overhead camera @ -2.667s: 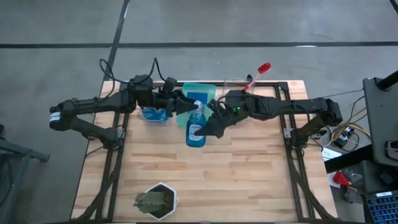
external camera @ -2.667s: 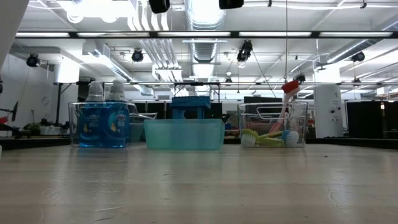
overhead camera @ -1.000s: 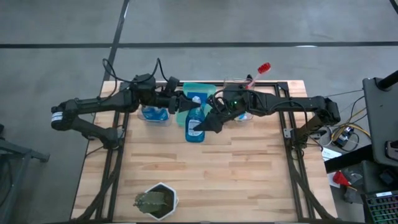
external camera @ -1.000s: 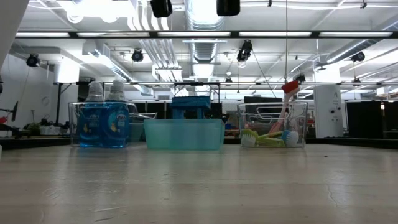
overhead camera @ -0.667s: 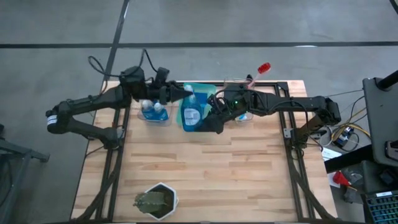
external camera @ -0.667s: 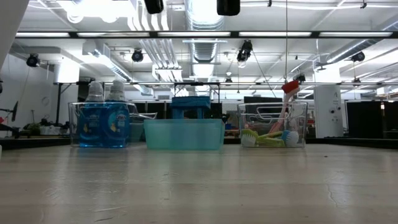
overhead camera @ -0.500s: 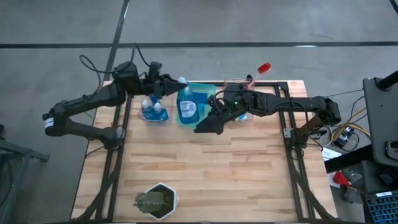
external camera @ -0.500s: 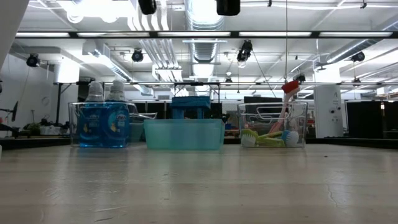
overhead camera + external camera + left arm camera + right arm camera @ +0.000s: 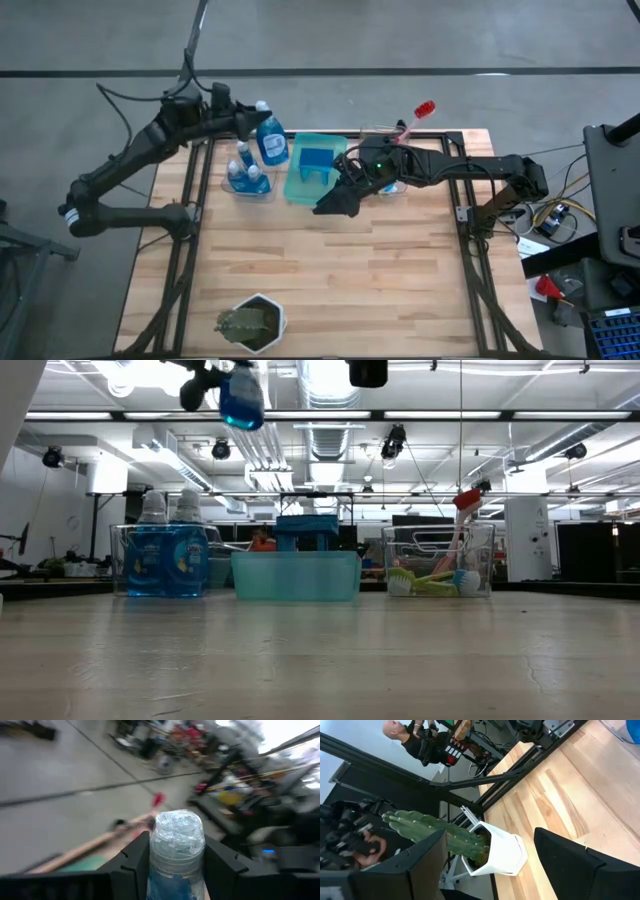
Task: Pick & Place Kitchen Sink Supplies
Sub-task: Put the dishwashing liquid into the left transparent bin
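High view: a pale wooden table (image 9: 330,270) stands on a grey concrete floor (image 9: 400,40), and the low view looks across it into a big hall with ceiling ducts and strip lights. The left gripper (image 9: 250,125) is raised above the table's far left corner, its fingers clamped on the neck of one blue bottle (image 9: 270,143), whose pale cap shows between them in the left wrist view. Three more blue bottles (image 9: 245,172) stand in the clear bin (image 9: 165,560) below. One small blue stool stands in the green tray (image 9: 297,187) beside that bin. A second clear bin (image 9: 440,560) holds the dish brushes; only the red brush (image 9: 420,110) sticks out clearly. The right gripper (image 9: 328,205) hangs near the tray's front edge, fingers spread and empty. One cactus in a white hexagonal pot (image 9: 250,322) sits at the near edge.
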